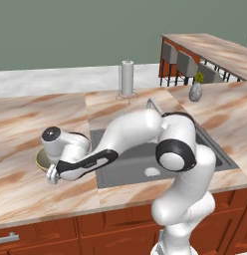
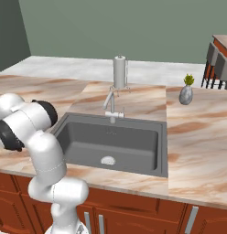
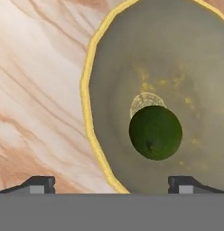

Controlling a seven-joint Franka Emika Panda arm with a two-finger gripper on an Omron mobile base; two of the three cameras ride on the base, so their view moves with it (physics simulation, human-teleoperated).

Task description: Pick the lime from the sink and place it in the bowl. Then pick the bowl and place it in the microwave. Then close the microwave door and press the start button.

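On the marble counter (image 1: pixel 26 129) left of the sink (image 1: pixel 130 172), the bowl (image 3: pixel 177 67) sits with the lime (image 3: pixel 155 132) resting inside it near the centre, touching nothing but the bowl's floor. Directly above the bowl, the gripper (image 3: pixel 111 184) points downward with its jaws spread wide apart and holding nothing; one fingertip (image 3: pixel 39 184) stands over the counter outside the yellowish rim, the other over the bowl's interior. Behind the sink stand the faucet (image 2: pixel 110 107) and a paper towel roll (image 2: pixel 119 72), with a small vase (image 2: pixel 186 93) on the counter to the right.
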